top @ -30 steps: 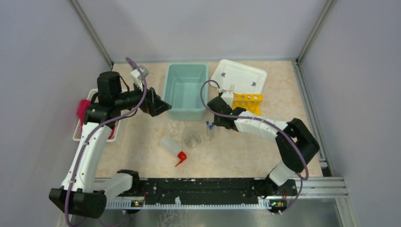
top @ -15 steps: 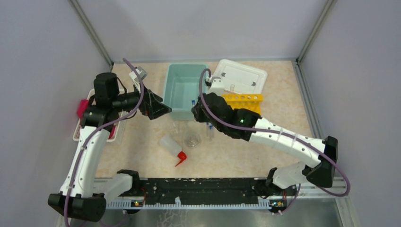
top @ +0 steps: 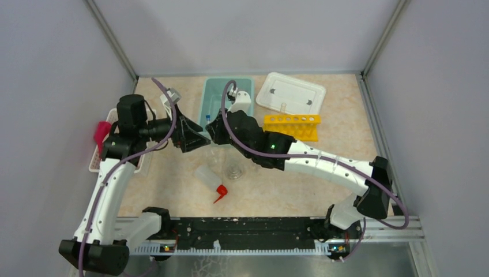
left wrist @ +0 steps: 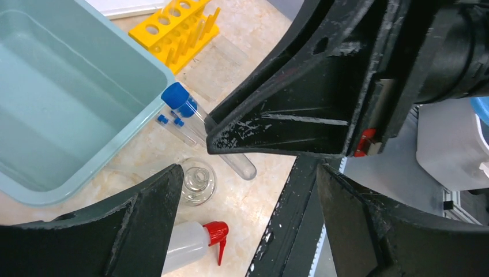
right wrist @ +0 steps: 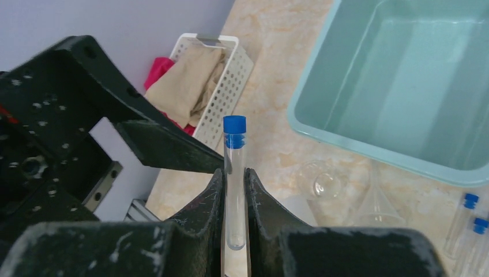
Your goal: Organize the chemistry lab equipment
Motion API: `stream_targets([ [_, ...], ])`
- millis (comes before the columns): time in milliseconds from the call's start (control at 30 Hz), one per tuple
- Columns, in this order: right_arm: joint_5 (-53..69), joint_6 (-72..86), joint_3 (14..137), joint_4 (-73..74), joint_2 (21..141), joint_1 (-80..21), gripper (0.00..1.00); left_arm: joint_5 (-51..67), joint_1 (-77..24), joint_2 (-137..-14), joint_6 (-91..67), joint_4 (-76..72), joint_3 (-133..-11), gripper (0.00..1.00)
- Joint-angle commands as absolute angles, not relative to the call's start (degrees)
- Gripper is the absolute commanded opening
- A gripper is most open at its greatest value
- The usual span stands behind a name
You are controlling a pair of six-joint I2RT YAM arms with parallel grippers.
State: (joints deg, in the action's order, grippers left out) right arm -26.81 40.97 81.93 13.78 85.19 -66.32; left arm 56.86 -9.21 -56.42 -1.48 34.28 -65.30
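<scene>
One tube in hand: a clear blue-capped tube [right wrist: 234, 151] was clamped by its lower half between the fingers of the right gripper [right wrist: 234, 173]. It was held in the air beside the near left corner of the teal bin [right wrist: 403, 98].
Long axis: the tube was crosswise to the right fingers, with the cap sticking up above them and the rounded base left free below the pads. In the left wrist view it was seen slanted, cap toward the bin.
Left gripper [left wrist: 248, 173]: its fingers were spread wide with nothing between them. The tube lay just ahead of their gap and was not touched.
Nearer arm: the two grippers were brought nose to nose, so the left was the only free one near the tube.
Yellow rack [top: 291, 124]: it was set well apart to the right, behind the right arm, and no tube was seen in its holes.
Spare tubes [right wrist: 468, 222]: two were left lying on the table by the bin.
Glassware: a flask [left wrist: 199, 182] and a squeeze bottle [left wrist: 190, 245] were left below the grippers.
Judged next: a handover seemed to be prepared. The left fingers would need to close across the capped half, square to the axis, or the tube could slip.
</scene>
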Motion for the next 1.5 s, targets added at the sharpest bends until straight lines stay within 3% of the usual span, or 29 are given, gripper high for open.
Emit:
stream_targets([
  [0, -25.8, 40.3, 85.6, 6.4, 84.7, -67.6, 0.00, 58.6, -9.0, -57.3, -2.1, 32.2, -64.6, 0.90],
  [233, -25.2, 41.2, 84.6, 3.9, 84.4, -68.3, 0.00, 57.9, -9.0, -57.7, -2.3, 31.6, -64.0, 0.81],
  [400, -25.0, 41.3, 84.2, 3.0, 84.4, -68.7, 0.00, 58.1, -9.0, -57.8, -2.4, 31.2, -63.7, 0.68],
  [633, -24.0, 41.4, 84.3, 3.0, 84.2, -68.9, 0.01, 58.9, -9.0, -57.8, -1.8, 31.2, -63.8, 0.40],
  [700, -24.3, 41.4, 85.3, 4.9, 84.4, -68.9, 0.06, 58.8, -9.0, -57.5, -0.9, 31.3, -63.8, 0.30],
  [800, -24.2, 41.1, 88.9, 11.0, 85.4, -68.5, 0.27, 58.9, -9.0, -56.8, 1.9, 31.9, -63.7, 0.19],
  [867, -23.4, 41.1, 92.4, 16.3, 86.7, -67.6, 0.36, 58.7, -9.0, -56.1, 3.7, 32.1, -63.6, 0.17],
  [933, -21.7, 41.4, 95.6, 20.8, 87.9, -66.6, 0.39, 58.1, -9.0, -55.3, 5.4, 32.2, -63.6, 0.15],
  [1467, -1.9, 36.0, 107.1, 30.4, 93.2, -60.3, 0.41, 57.1, -9.1, -55.5, 12.4, 36.4, -64.7, 0.11],
])
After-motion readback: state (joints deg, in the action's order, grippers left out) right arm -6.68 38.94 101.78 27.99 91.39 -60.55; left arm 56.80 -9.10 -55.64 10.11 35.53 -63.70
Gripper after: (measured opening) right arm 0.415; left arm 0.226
